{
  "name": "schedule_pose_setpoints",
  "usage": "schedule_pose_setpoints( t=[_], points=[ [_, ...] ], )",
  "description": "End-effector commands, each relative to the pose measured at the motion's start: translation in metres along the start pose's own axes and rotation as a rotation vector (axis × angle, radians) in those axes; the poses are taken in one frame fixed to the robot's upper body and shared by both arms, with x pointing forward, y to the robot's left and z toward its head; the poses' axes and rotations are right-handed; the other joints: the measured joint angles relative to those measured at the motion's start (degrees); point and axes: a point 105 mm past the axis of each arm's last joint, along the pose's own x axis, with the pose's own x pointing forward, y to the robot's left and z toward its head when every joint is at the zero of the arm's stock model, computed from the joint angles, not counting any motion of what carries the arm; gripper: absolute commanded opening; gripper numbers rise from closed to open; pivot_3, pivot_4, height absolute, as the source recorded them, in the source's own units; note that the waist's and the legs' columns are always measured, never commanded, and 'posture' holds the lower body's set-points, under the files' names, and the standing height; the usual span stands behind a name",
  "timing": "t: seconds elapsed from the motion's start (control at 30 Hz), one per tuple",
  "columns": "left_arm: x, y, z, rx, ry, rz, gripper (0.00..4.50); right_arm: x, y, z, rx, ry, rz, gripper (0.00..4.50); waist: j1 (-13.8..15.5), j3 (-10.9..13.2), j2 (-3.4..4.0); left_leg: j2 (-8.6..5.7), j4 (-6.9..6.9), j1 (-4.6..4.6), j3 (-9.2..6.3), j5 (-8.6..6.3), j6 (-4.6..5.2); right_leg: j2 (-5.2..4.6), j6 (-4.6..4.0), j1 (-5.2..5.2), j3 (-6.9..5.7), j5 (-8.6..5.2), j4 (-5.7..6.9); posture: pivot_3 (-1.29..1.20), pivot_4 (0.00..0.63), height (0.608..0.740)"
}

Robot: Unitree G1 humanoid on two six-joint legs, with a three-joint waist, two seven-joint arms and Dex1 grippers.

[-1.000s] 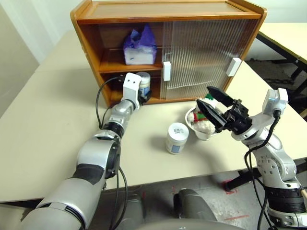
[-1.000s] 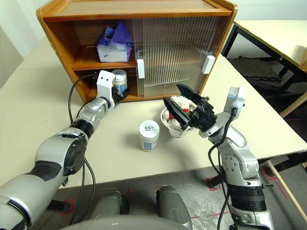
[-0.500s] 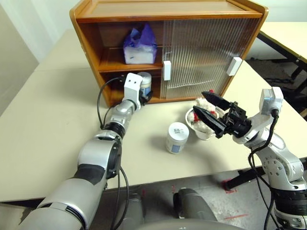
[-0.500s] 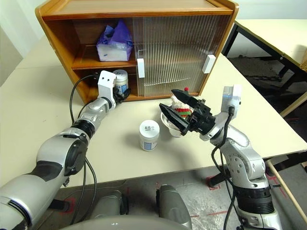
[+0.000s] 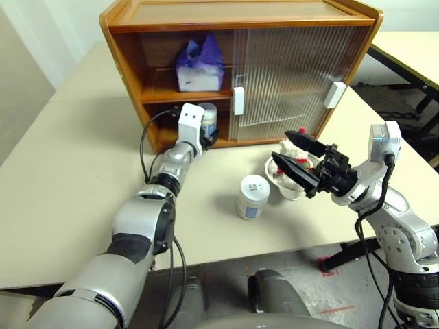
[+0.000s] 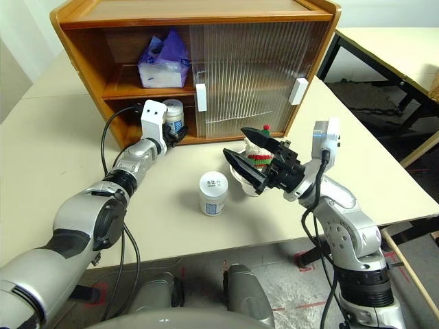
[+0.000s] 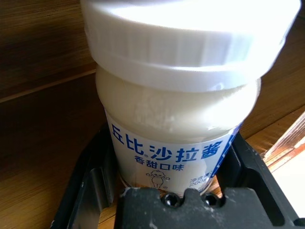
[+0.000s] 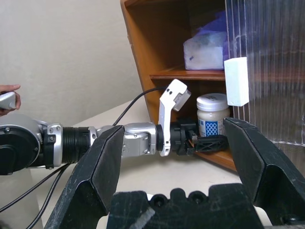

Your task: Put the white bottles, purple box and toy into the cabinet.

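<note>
The cabinet (image 5: 240, 14) stands at the back of the table, its left half open. The purple box (image 5: 199, 65) lies on its upper shelf. My left gripper (image 5: 206, 137) reaches into the lower shelf, shut on a white bottle (image 7: 176, 114) that stands upright there. A second white bottle (image 5: 253, 197) stands on the table in front of the cabinet. To its right the toy (image 6: 257, 159) sits in a white bowl (image 5: 288, 188). My right gripper (image 5: 282, 146) hovers open just above the toy, holding nothing.
Both ribbed sliding doors, with white handles (image 5: 238, 101), cover the cabinet's right half. Another table (image 5: 411, 48) stands at the far right. A person's hand (image 8: 7, 95) shows beyond the left arm. Bare tabletop lies left of the left arm.
The right gripper has shifted slightly to the left, over the bowl. The left gripper and its bottle have stayed put.
</note>
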Motion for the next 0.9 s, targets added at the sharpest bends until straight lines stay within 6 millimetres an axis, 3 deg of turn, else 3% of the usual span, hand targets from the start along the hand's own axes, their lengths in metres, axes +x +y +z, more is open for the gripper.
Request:
schedule_pose_setpoints(
  t=[0.03, 0.07, 0.9],
  points=[
    [0.002, -0.003, 0.003, 0.002, 0.008, -0.002, 4.16, 0.001, 0.004, 0.000, 0.005, 0.006, 0.008, 4.50, -0.03, 0.00, 0.00, 0.00, 0.00, 0.00, 0.00, 0.00, 0.00, 0.00, 0.00, 0.00, 0.00, 0.00, 0.00, -0.12, 0.039, 0.740],
    [0.002, -0.003, 0.003, 0.001, 0.009, -0.003, 4.47, 0.001, 0.004, 0.001, 0.005, 0.005, 0.008, 4.50, -0.04, 0.00, 0.00, 0.00, 0.00, 0.00, 0.00, 0.00, 0.00, 0.00, 0.00, 0.00, 0.00, 0.00, 0.00, -0.12, 0.039, 0.740],
    [-0.005, 0.004, -0.005, -0.071, -0.047, 0.002, 4.47, 0.015, -0.006, -0.002, 0.021, -0.043, 0.038, 4.50, 0.45, 0.00, 0.00, 0.00, 0.00, -0.01, -0.01, 0.00, 0.00, -0.01, 0.02, 0.00, -0.01, 0.02, 0.00, -0.04, 0.017, 0.740]
  ],
)
